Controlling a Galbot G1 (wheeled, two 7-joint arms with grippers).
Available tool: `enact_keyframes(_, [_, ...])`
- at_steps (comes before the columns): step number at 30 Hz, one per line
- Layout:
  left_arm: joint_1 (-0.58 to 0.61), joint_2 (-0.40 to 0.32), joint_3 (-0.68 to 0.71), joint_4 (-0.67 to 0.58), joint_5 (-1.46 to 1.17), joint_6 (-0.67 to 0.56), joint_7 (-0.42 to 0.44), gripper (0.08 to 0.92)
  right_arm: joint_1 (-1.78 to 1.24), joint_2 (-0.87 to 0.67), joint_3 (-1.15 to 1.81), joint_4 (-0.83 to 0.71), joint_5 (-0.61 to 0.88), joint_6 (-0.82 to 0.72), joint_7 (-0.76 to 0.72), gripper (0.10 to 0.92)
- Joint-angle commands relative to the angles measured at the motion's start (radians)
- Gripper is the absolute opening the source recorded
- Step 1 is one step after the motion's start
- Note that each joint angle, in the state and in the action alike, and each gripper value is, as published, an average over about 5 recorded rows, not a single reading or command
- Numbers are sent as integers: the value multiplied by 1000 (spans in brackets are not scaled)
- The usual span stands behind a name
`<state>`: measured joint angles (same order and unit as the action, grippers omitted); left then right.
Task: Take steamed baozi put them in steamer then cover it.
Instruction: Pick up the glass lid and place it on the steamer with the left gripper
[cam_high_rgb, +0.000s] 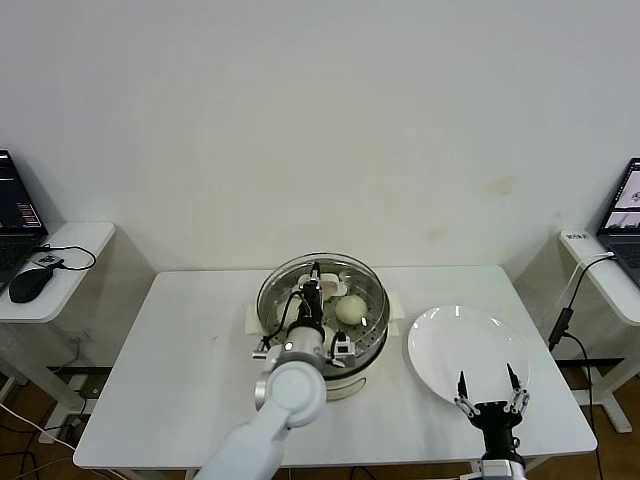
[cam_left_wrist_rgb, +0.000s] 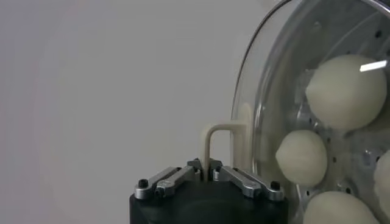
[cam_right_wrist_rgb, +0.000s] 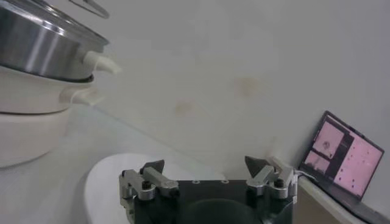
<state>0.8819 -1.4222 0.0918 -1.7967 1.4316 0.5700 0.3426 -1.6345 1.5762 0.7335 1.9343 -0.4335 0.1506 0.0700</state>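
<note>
My left gripper (cam_high_rgb: 315, 277) is shut on the white handle (cam_left_wrist_rgb: 210, 141) of the round glass lid (cam_high_rgb: 278, 292), which it holds over the steamer (cam_high_rgb: 368, 343), the shiny steel pot on a white base in the middle of the table. In the right wrist view the lid's rim (cam_right_wrist_rgb: 88, 6) stands a little above the pot's edge (cam_right_wrist_rgb: 42, 42). Through the glass I see several cream-white baozi (cam_left_wrist_rgb: 346, 91), and the head view shows one (cam_high_rgb: 349, 310). My right gripper (cam_high_rgb: 489, 386) hangs open and empty at the front edge of the white plate (cam_high_rgb: 465, 335).
The plate holds nothing and lies to the right of the steamer. Side desks flank the table: a laptop and a mouse (cam_high_rgb: 30, 285) on the left, and a laptop (cam_high_rgb: 628, 215) with a cable (cam_high_rgb: 565, 320) on the right. A white wall stands behind.
</note>
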Motion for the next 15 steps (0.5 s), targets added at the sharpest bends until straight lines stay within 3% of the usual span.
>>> enact_keyframes(1, [9, -32, 1, 25, 46, -11, -1, 138, 0, 1, -5, -3, -5, 1, 3, 823])
enact_keyframes(15, [35, -42, -10, 28, 82, -31, -9, 138, -5, 1, -17, -5, -7, 5, 8, 823])
